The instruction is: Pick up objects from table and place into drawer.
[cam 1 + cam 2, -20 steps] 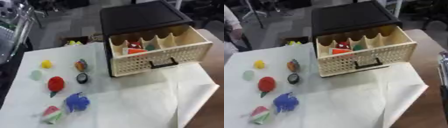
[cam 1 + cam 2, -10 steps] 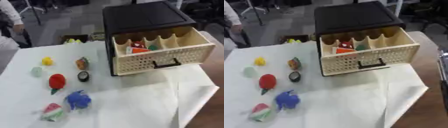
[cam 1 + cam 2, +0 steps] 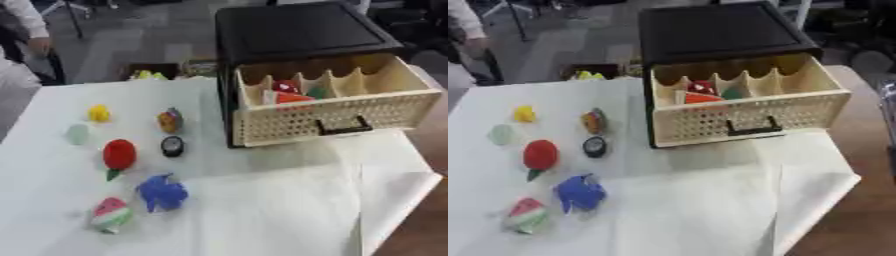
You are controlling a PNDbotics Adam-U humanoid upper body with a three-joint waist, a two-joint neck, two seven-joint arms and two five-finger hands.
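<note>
Nothing moved; perforated drawer open.

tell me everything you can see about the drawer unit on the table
The drawer unit is a black box with a smooth flat top, standing upright at the far right of the white-covered table. Its single cream drawer is pulled open toward the camera, with a perforated front, a dark handle and dividers forming compartments. Red, orange and green items lie inside. No hand touches it.

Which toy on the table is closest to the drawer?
The little black round toy. It lies right beside the drawer, nearer than the orange toy above it; the yellow, red and blue ones sit farther left.
</note>
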